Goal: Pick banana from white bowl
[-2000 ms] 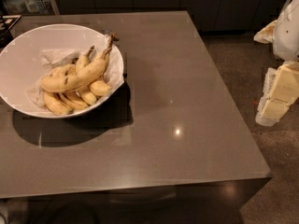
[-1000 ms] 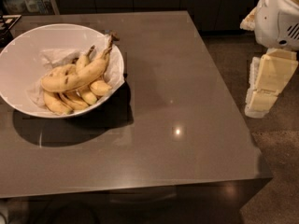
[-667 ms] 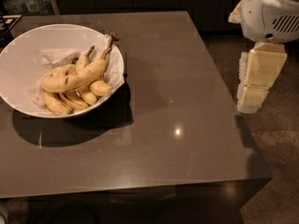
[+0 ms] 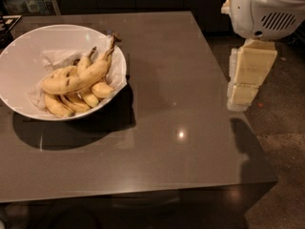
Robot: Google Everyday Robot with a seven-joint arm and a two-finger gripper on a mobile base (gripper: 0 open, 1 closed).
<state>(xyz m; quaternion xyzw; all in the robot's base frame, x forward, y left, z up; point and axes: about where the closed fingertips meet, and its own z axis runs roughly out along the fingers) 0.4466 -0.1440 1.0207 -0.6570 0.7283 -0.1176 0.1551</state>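
Observation:
The banana (image 4: 80, 77), long, yellow and brown-specked, lies on top of several shorter bananas (image 4: 71, 102) in the white bowl (image 4: 19, 51) at the table's far left. Its brown-tipped stem points up and right over the bowl's rim. Crumpled white paper (image 4: 56, 58) lines the bowl. My gripper (image 4: 242, 98) hangs pointing down from the white arm housing (image 4: 267, 8) at the table's right edge, far to the right of the bowl and holding nothing.
The dark grey table (image 4: 162, 128) spans most of the view, with its right edge (image 4: 238, 123) just below the gripper. A speckled floor (image 4: 281, 142) lies to the right. Dark cabinets run along the back.
The arm has swung in from the right side of the view, moving left and up until the gripper hangs at the table's right edge. The bowl and bananas have not moved.

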